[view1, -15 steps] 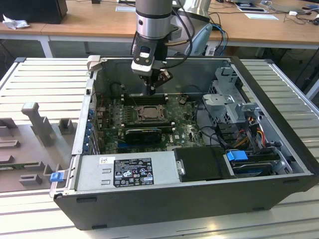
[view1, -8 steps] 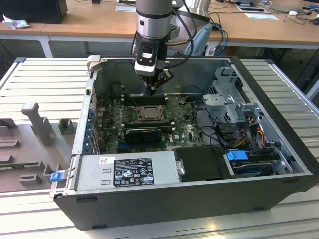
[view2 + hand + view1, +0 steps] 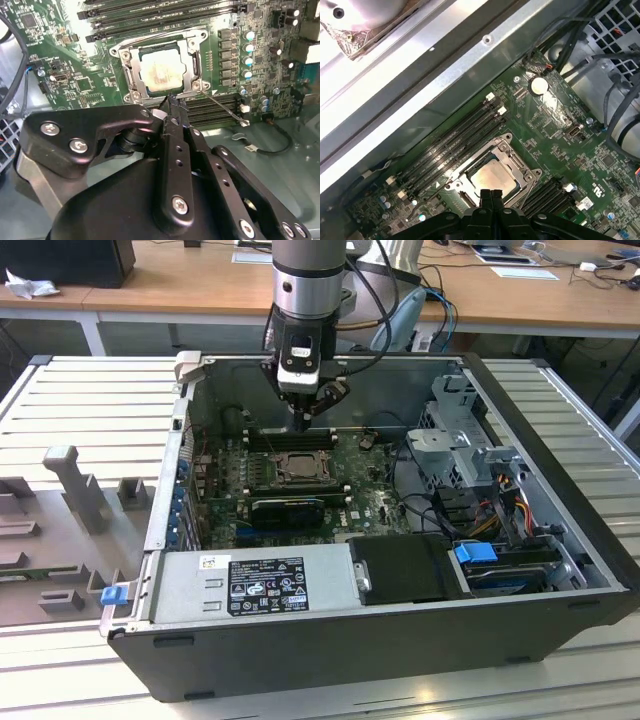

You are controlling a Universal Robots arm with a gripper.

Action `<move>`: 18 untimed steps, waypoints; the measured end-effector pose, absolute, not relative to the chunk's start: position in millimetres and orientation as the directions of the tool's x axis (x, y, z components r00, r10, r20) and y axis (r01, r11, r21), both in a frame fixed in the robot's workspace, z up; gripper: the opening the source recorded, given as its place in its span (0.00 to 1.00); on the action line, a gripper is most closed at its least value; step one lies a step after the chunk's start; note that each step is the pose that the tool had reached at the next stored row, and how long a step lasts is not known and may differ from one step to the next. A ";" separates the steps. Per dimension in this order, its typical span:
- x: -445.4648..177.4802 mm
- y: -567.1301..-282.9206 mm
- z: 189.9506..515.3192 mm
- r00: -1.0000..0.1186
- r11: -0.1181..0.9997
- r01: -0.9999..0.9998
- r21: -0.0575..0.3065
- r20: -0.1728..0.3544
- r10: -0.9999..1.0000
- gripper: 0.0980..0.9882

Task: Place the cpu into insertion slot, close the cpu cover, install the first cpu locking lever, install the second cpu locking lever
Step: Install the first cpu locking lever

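Note:
The cpu (image 3: 160,70) lies pale and square in the insertion slot (image 3: 199,64) on the green board, and shows too in the first wrist view (image 3: 492,177). The silver cpu cover (image 3: 134,72) lies flat around it, framing its face. One thin locking lever (image 3: 225,107) sticks out slantwise from the socket's corner over the memory slots. A second thin wire lever (image 3: 150,39) runs along the opposite side of the socket. My gripper (image 3: 170,104) is shut with nothing in it, its tip just above the socket's edge beside the slanting lever's hinge. In the exterior view the gripper (image 3: 303,423) hangs over the socket (image 3: 290,468).
Black memory slots (image 3: 455,140) flank the socket. A long black card (image 3: 287,508) lies in front of it, a power supply (image 3: 255,585) nearer still. A metal drive cage (image 3: 460,440) with cables fills the exterior view's right. Case walls (image 3: 180,430) enclose the board.

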State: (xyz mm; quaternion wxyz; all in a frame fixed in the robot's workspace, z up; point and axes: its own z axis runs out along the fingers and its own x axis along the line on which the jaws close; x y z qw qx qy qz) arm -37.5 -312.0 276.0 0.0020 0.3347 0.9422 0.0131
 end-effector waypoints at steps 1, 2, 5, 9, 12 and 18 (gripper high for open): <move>-37.5 -312.0 276.0 -0.783 0.783 0.622 0.026 0.005 0.622 0.01; -37.5 -312.0 276.0 -0.791 0.791 0.611 0.026 0.005 0.612 0.01; -37.5 -312.0 276.0 -0.809 0.808 0.588 0.026 0.005 0.588 0.01; -37.5 -312.0 276.0 -0.831 0.831 0.556 0.026 0.005 0.556 0.01; -37.5 -312.0 276.0 -0.852 0.852 0.523 0.026 0.005 0.523 0.01; -37.5 -312.0 276.0 -0.895 0.894 0.446 0.026 0.005 0.446 0.01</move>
